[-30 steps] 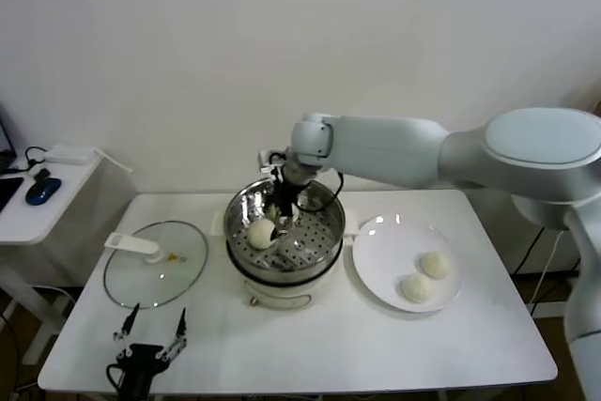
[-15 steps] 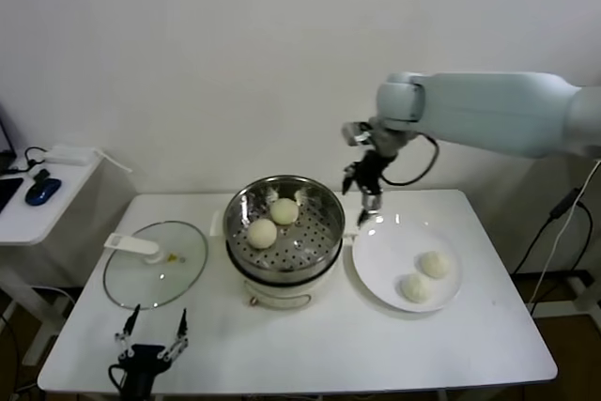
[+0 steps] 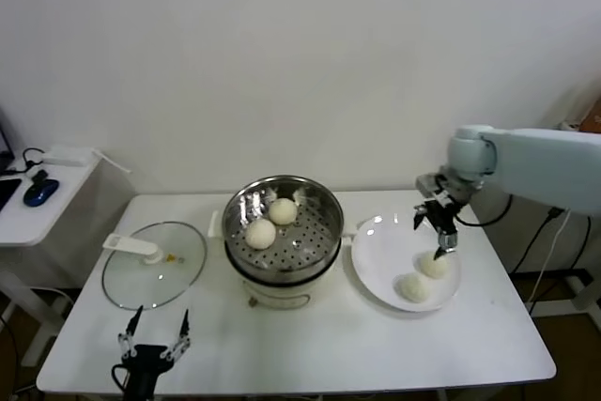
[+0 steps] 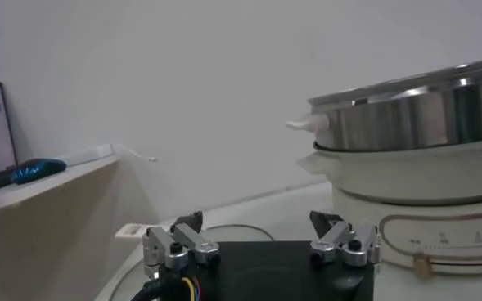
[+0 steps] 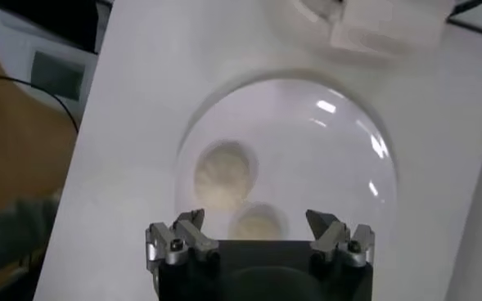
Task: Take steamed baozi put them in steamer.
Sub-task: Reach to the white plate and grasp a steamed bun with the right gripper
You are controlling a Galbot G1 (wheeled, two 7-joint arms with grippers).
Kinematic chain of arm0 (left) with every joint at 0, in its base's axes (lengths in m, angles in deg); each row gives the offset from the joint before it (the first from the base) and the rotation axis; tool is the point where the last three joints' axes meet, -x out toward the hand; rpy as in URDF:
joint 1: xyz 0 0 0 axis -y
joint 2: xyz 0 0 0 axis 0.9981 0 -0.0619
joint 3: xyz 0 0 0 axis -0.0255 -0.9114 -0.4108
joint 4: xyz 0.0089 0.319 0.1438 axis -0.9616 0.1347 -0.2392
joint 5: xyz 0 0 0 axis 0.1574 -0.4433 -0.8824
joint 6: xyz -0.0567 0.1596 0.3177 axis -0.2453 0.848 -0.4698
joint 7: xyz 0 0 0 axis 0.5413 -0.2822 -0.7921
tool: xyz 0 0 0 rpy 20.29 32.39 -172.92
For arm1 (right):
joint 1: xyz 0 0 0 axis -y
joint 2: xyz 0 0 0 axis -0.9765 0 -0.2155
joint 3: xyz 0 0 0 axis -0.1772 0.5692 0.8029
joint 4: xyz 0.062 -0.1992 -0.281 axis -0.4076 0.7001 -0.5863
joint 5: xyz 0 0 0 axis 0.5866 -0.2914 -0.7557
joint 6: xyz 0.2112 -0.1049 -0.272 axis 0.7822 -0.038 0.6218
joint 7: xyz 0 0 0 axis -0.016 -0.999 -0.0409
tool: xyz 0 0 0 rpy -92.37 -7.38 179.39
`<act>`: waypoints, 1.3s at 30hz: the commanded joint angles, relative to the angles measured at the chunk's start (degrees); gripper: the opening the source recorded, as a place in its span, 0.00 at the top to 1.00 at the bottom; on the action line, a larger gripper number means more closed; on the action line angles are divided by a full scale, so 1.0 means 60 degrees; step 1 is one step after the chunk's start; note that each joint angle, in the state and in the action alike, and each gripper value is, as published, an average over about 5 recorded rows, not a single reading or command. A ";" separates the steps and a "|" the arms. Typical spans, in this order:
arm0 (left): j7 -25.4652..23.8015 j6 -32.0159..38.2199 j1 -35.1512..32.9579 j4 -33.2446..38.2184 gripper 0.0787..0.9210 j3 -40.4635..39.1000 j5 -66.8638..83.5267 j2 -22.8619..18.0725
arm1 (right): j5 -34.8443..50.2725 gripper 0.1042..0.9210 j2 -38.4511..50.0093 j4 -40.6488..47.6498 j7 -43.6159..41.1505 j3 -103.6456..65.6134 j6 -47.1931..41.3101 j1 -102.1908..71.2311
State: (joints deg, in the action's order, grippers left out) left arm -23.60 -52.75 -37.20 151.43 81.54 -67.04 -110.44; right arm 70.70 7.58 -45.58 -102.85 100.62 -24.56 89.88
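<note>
Table (image 3: 310,345): white, rectangular, against plain white wall; bare stretch along near edge and at far right corner.
Room: higher white side table (image 3: 42,196) at 9 o'clock w/ dark mouse-like item on it; cables hanging past table's right edge.
Steamer (image 3: 285,237): table centre, shiny steel on cream base, lid off; perforated tray visible inside.
Baozi in steamer: two, one (image 3: 261,233) twd 8 o'clock of tray, other (image 3: 283,210) twd 12 o'clock; close, not clearly touching.
Plate (image 3: 380,260): flat white, at 3 o'clock of steamer, just beside its base.
Baozi on plate: two, one (image 3: 434,265) at plate's 3 o'clock side, other (image 3: 413,286) at 5 o'clock; side by side, about touching.
Glass lid (image 3: 155,265): flat on table at 9 o'clock of steamer, white handle up, apart from pot.
Right end effector (image 3: 439,241): pointing down over plate, directly above the 3 o'clock baozi, fingers spread wide, nothing held; contact w/ bun can't be told. In right wrist view both plate buns (image 5: 224,170) sit between and beyond the spread fingers (image 5: 340,240).
Left end effector (image 3: 150,340): parked low at table's near left edge, 7 o'clock of steamer, fingers wide, empty.
Open room: clear gap betw. plate and right table edge; front strip of table free.
</note>
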 commanded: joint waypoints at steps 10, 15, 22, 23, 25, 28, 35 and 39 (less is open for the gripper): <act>0.0015 0.0042 -0.0027 -0.0152 0.12 0.0102 0.0001 0.0033 | -0.1409 0.12 0.0348 0.0427 0.0373 -0.1735 -0.0236 -0.2801; 0.0014 0.0039 0.0011 -0.0209 0.12 0.0121 0.0013 0.0074 | -0.1448 0.12 0.0267 0.0547 0.0408 -0.1872 -0.0285 -0.2980; 0.0017 0.0037 0.0047 -0.0272 0.12 0.0111 0.0009 0.0106 | -0.1422 0.12 0.0169 0.0651 0.0445 -0.1920 -0.0356 -0.3078; 0.0018 0.0039 0.0048 -0.0279 0.12 0.0113 0.0007 0.0113 | -0.1420 0.12 0.0158 0.0669 0.0450 -0.1924 -0.0362 -0.3087; 0.0018 0.0037 0.0055 -0.0283 0.12 0.0121 0.0005 0.0124 | -0.1417 0.12 0.0139 0.0704 0.0460 -0.1948 -0.0375 -0.3108; 0.0018 0.0026 0.0070 -0.0270 0.12 0.0135 0.0009 0.0125 | -0.1408 0.12 0.0120 0.0744 0.0464 -0.2008 -0.0395 -0.3147; 0.0022 0.0021 0.0072 -0.0261 0.12 0.0163 0.0014 0.0098 | -0.1409 0.18 0.0152 0.0645 0.0417 -0.2013 -0.0407 -0.3155; 0.0025 0.0019 0.0067 -0.0248 0.12 0.0157 0.0001 0.0088 | -0.1426 0.24 0.0177 0.0683 0.0428 -0.2045 -0.0399 -0.3139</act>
State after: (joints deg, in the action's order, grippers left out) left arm -23.46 -52.57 -36.77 149.85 82.53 -66.99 -109.83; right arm 62.35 8.55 -41.44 -100.22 88.79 -26.90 71.66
